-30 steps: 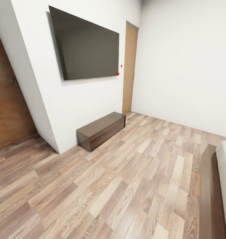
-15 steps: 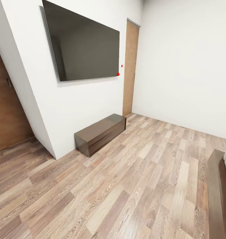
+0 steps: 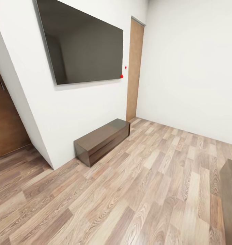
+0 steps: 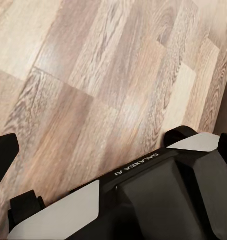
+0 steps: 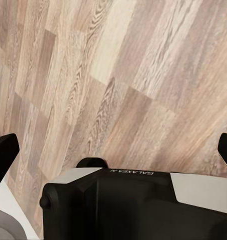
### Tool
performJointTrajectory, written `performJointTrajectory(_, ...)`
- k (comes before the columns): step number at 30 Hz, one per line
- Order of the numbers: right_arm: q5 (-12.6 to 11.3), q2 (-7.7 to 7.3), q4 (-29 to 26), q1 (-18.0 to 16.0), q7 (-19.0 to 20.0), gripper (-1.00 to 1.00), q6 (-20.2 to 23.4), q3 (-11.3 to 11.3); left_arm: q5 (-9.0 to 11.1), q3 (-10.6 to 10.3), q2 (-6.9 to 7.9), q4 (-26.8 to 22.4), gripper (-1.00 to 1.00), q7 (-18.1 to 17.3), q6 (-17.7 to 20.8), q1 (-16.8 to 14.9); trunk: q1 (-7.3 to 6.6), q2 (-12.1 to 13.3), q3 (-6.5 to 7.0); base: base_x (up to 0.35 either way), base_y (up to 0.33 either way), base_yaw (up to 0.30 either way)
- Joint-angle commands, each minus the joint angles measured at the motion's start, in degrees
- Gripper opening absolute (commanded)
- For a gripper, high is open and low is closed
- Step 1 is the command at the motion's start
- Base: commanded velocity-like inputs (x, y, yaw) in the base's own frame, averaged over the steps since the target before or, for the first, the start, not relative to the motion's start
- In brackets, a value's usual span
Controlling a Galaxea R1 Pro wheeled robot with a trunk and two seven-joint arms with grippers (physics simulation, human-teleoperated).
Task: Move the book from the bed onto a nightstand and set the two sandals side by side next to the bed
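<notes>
Bed frame (image 3: pixel 231 190) sits at the view edge; keep driving forward past it, both grippers' fingers spread wide, holding nothing.

Bedroom (image 3: pixel 184 68) — white walls, light wood-plank floor (image 3: pixel 136 190). Bed (image 3: pixel 230 190) — a dark brown wooden frame corner at the head view's right edge, resting on the floor; its mattress cannot be made out.

You face white walls (image 3: pixel 184 61), a wall-mounted dark TV (image 3: pixel 83 44), a low brown bench (image 3: pixel 102 140) and wood-plank floor (image 3: pixel 136 197); far door (image 3: pixel 134 68) closed.
</notes>
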Motion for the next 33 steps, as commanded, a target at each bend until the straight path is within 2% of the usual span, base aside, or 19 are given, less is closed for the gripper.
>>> performJointTrajectory(1,0.1,-0.02,0.2,-0.1,0.2,1.00,-0.1,-0.4,-0.6,0.3,-0.15,0.0,1.00,-0.1,-0.5,0.0,0.03,0.0,-0.06,0.333,0.000,0.000)
performJointTrajectory(16,0.1,-0.02,0.2,-0.1,0.2,1.00,-0.1,-0.4,-0.7,0.3,-1.37,-0.1,1.00,0.0,-0.4,0.0,0.03,0.0,-0.06,0.333,0.000,0.000)
performJointTrajectory(22,0.1,-0.02,0.2,-0.1,0.2,1.00,-0.1,-0.4,-0.6,0.4,-2.00,-0.1,1.00,1.4,-0.5,0.0,0.03,0.0,-0.06,0.328,0.000,0.000)
performJointTrajectory(33,0.1,-0.02,0.2,-0.1,0.2,1.00,-0.1,-0.4,-0.5,0.7,-2.30,-0.1,1.00,1.3,-0.8,0.0,0.03,0.0,-0.06,0.305,0.000,0.000)
